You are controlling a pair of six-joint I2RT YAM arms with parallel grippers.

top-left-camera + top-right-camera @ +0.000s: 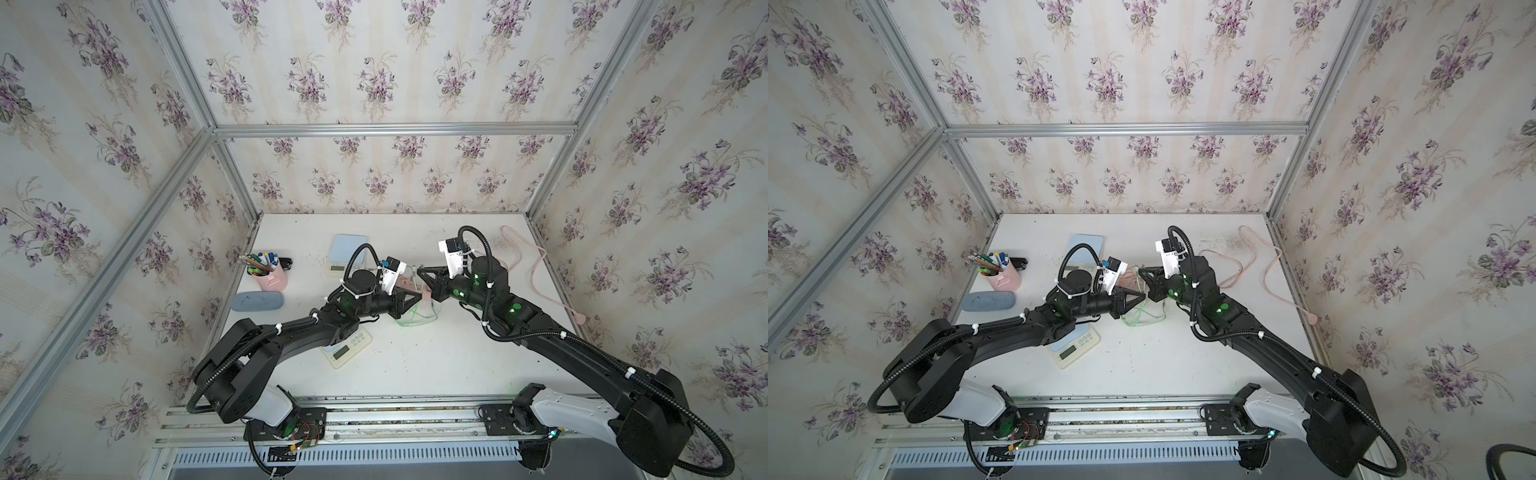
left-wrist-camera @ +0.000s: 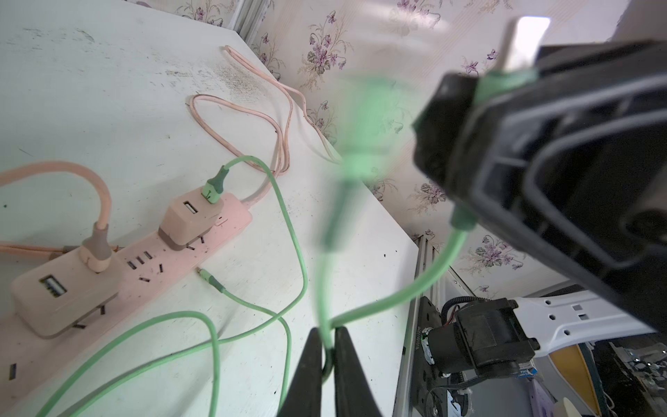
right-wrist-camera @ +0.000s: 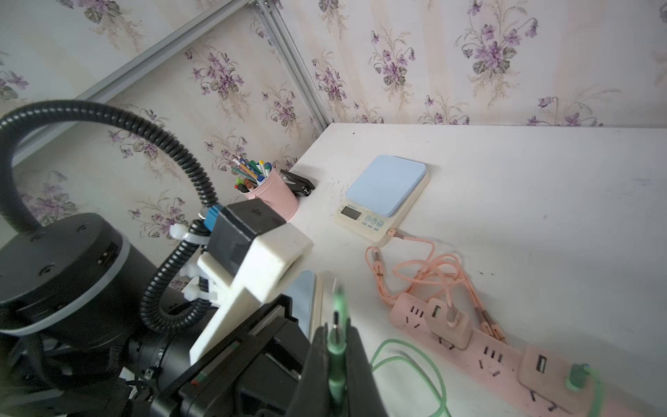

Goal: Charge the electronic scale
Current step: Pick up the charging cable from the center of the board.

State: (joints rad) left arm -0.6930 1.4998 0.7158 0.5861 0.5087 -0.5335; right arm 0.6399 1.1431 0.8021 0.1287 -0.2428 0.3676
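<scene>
A cream electronic scale with a blue top (image 3: 386, 187) stands at the back with a pink cable in its side. Another scale (image 1: 347, 349) lies mostly under my left arm, display showing. A green cable (image 2: 288, 234) runs from a charger (image 2: 187, 220) on the pink power strip (image 2: 144, 274). My left gripper (image 2: 327, 330) is shut on that green cable well above the table. My right gripper (image 3: 337, 326) is shut on a green plug (image 3: 338, 346), metal tip pointing out. Both grippers meet over the strip in both top views: the left gripper (image 1: 419, 296) and the right gripper (image 1: 419, 270).
A pink pen cup (image 1: 270, 276), a black stapler (image 1: 284, 262) and a grey-blue case (image 1: 257, 301) sit at the left. Pink cable loops (image 1: 536, 266) trail along the right edge. A loose green connector (image 2: 209, 279) lies beside the strip. Walls enclose three sides.
</scene>
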